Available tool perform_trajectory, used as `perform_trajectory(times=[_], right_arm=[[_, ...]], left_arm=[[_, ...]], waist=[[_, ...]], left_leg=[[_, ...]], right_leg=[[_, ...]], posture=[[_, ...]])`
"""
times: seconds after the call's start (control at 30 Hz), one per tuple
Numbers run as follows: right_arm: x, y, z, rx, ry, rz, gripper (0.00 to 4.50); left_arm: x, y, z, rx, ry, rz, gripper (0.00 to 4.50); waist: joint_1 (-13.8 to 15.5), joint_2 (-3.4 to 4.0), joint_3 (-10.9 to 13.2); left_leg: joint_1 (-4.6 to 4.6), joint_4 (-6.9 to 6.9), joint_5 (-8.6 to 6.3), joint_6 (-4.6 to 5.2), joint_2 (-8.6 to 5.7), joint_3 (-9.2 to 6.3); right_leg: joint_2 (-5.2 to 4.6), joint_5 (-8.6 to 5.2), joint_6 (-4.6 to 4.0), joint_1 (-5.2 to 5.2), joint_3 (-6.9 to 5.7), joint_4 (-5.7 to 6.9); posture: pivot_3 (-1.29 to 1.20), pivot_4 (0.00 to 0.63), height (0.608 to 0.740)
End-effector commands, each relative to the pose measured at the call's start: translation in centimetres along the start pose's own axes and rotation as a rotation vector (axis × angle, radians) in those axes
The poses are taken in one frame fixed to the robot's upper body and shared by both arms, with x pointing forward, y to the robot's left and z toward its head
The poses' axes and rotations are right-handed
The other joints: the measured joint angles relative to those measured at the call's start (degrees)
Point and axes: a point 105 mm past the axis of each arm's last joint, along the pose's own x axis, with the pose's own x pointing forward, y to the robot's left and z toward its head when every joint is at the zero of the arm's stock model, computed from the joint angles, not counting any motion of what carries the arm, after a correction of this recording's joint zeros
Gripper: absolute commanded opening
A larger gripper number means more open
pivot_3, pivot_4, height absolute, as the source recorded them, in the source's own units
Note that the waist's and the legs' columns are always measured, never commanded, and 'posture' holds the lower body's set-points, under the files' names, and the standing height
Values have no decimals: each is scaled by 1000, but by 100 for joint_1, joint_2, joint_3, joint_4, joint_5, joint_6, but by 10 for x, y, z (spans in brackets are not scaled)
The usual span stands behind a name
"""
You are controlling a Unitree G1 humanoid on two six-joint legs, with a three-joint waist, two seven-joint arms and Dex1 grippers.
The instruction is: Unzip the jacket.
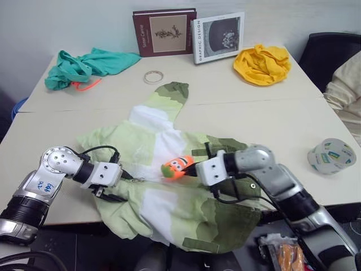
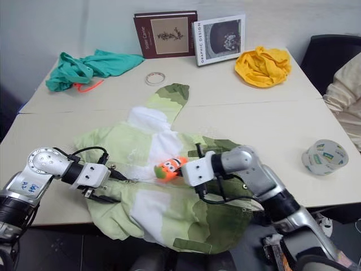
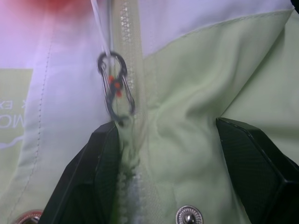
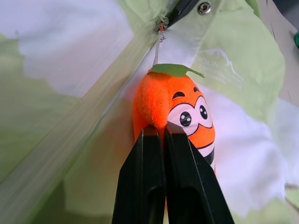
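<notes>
The jacket [image 1: 163,209] lies spread on the table, its lower part hanging over the front edge. An orange plush charm [image 1: 176,166] with a cartoon face hangs by a thin cord from the zip slider [image 4: 161,23]. My right gripper [image 4: 163,126] is shut on the charm's fuzzy edge, just behind the zip line. My left gripper [image 3: 166,126] stands open on the jacket's left front, its fingers [image 3: 88,182] spread on the pale green cloth either side of the zip [image 3: 126,28]. A small metal clip [image 3: 116,86] lies on the zip just ahead of it.
At the back of the table lie a teal cloth [image 1: 84,66], a tape ring [image 1: 153,77], two propped books [image 1: 163,32] and a yellow cloth [image 1: 262,63]. A roll of clear tape lies at the right. A black chair [image 1: 333,51] stands beyond.
</notes>
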Motion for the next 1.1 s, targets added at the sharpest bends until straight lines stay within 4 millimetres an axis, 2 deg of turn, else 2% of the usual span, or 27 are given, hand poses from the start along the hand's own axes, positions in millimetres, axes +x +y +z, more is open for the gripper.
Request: perform_trajectory(times=[0.03, 0.13, 0.3, 0.43, 0.5, 0.53, 0.67, 0.77, 0.83, 0.9, 0.97, 1.0, 1.07, 1.1], right_arm=[[-52, -13, -4, 59, 75, -154, 0], [-96, -8, -18, 144, 181, -257, 0], [-186, 14, -52, 301, 432, -444, 0], [-272, 29, -74, 390, 650, -655, 0], [-299, 32, -77, 411, 692, -739, 0], [-305, 32, -78, 417, 696, -763, 0], [-308, 22, -82, 392, 692, -798, 0], [-291, -12, -82, 350, 590, -836, 0], [-254, -43, -79, 319, 450, -793, 0], [-225, -62, -75, 302, 359, -736, 0], [-210, -71, -77, 311, 325, -698, 0], [-198, -71, -80, 338, 314, -624, 0], [-184, -69, -87, 386, 312, -524, 0], [-181, -67, -89, 406, 317, -484, 458]], left_arm=[[2, -21, -45, -159, 142, -23, 3281], [-1, -22, -50, -169, 151, -11, 3281], [-4, -22, -56, -184, 156, 11, 3281], [-5, -24, -58, -187, 156, 11, 3281], [-5, -24, -58, -188, 153, 15, 3281], [-5, -23, -58, -189, 151, 19, 3281], [-5, -20, -58, -189, 151, 32, 3281], [-5, -14, -53, -186, 131, 52, 3281], [-4, -4, -35, -216, 39, 76, 3281], [-4, 5, -17, -243, -43, 86, 3281], [-6, 11, -4, -273, -101, 94, 3281], [-12, 22, 13, -311, -178, 108, 3281], [-25, 36, 40, -374, -304, 116, 3281], [-33, 41, 49, -396, -354, 116, 3663]], waist=[[38, 18, -11], [41, 52, -32], [60, 77, -48], [30, 88, -56], [-3, 90, -56], [-27, 95, -60], [-58, 121, -75], [-88, 128, -79], [-117, 136, -81], [-137, 139, -83], [-44, 111, -65], [-12, 97, -57], [57, 73, -42], [98, 61, -34]], left_leg=[[4, -1, -2, 3, 1, 0], [17, -13, -2, 4, 2, 3], [58, -98, 7, 11, 13, 15], [75, -110, 10, 7, 24, 26], [78, -113, 10, 7, 25, 28], [79, -116, 10, 8, 25, 28], [83, -132, 11, 7, 27, 29], [85, -131, 12, 7, 27, 36], [84, -132, 17, 9, 26, 42], [84, -133, 19, 7, 29, 41], [65, -128, 23, 0, 30, 31], [49, -116, 41, -32, 30, 19], [2, -86, 40, -32, 21, -5], [-43, -66, 35, -24, 12, -13]], right_leg=[[0, 0, 0, 6, 1, -3], [0, 0, 0, 13, 6, -8], [5, -1, -1, 27, 11, -31], [13, -4, -6, 36, 12, -32], [12, -5, -7, 38, 15, -33], [12, -5, -7, 38, 15, -34], [12, -7, -11, 36, 16, -39], [13, -7, -11, 35, 21, -36], [10, -7, -11, 32, 24, -34], [13, -7, -11, 32, 22, -31], [14, -7, -11, 14, 18, -26], [15, -7, -11, 4, 11, -26], [13, -7, -11, -16, 9, -26], [9, -4, -8, -40, 9, -18]], posture=[[0, 150, 740], [0, 150, 740], [0, 150, 740], [0, 150, 740], [0, 150, 740], [0, 150, 740], [0, 150, 740], [0, 150, 740], [0, 150, 740], [0, 150, 740], [0, 150, 740], [0, 150, 740], [0, 150, 740], [0, 150, 740]])
